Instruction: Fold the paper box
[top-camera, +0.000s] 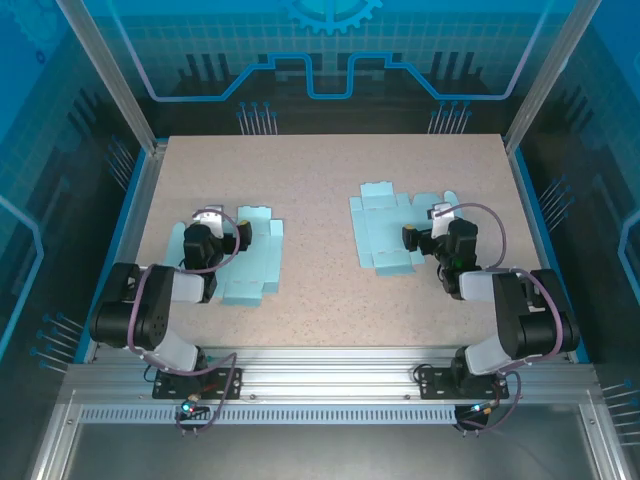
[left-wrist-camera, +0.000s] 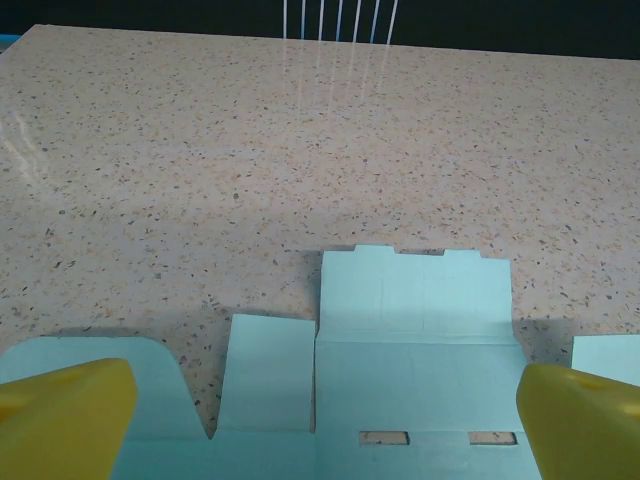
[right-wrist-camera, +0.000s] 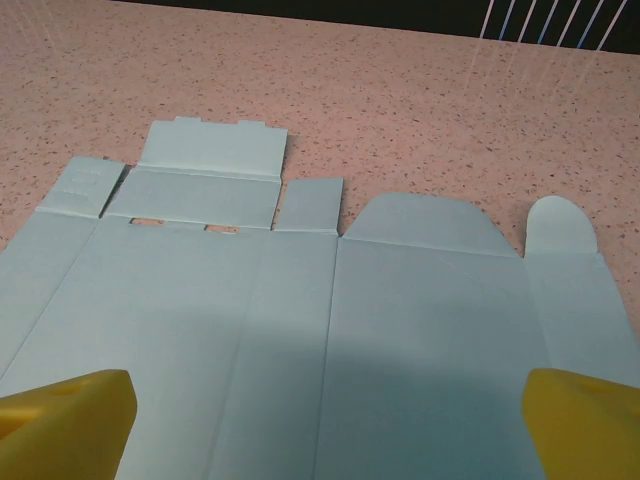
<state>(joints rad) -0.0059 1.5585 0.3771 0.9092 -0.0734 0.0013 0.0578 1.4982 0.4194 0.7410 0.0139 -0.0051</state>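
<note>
Two flat light-blue paper box blanks lie unfolded on the speckled table. The left blank (top-camera: 255, 265) sits under my left gripper (top-camera: 212, 232). In the left wrist view its slotted panel and tabs (left-wrist-camera: 415, 320) spread between and ahead of the yellow fingertips (left-wrist-camera: 65, 415), and my left gripper (left-wrist-camera: 320, 430) stands open with nothing held. The right blank (top-camera: 385, 235) lies under my right gripper (top-camera: 440, 228). In the right wrist view its creased panels (right-wrist-camera: 300, 320) and rounded flaps pass beneath my open right gripper (right-wrist-camera: 325, 430), which also holds nothing.
The speckled tabletop (top-camera: 320, 180) stretches beyond both blanks to the back. An aluminium rail (top-camera: 320, 365) carries both arm bases at the near edge. Blue transparent walls and metal posts (top-camera: 110, 80) enclose the table's sides and back.
</note>
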